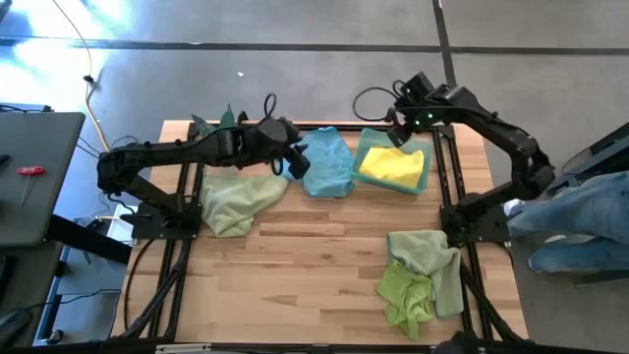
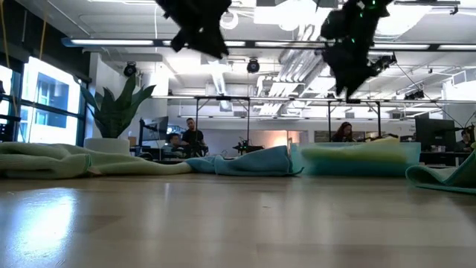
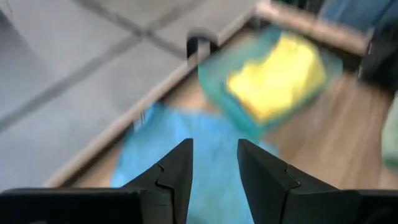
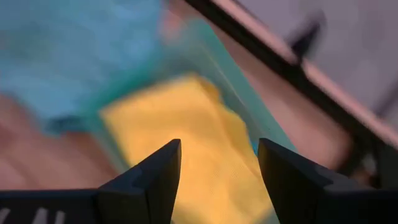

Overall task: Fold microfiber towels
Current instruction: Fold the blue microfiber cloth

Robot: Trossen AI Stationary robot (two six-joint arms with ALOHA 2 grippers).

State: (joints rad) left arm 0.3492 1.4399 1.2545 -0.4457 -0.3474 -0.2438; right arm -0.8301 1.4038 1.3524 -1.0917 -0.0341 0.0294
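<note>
The right gripper (image 4: 217,165) hangs released, fingers apart, above the yellow towel (image 1: 391,164) — lying in a teal bin (image 1: 425,169) near the table's (image 1: 314,256) far edge. The left gripper (image 3: 214,165), also parted and empty, hovers over the light blue towel (image 1: 327,162) — bare wood lies between the piles.

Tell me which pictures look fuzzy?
Both wrist views are smeary: the yellow towel and blue towel blur, though the dark fingers stay sharp. In the low view the near table is soft and shiny. The high view is clearest.
</note>
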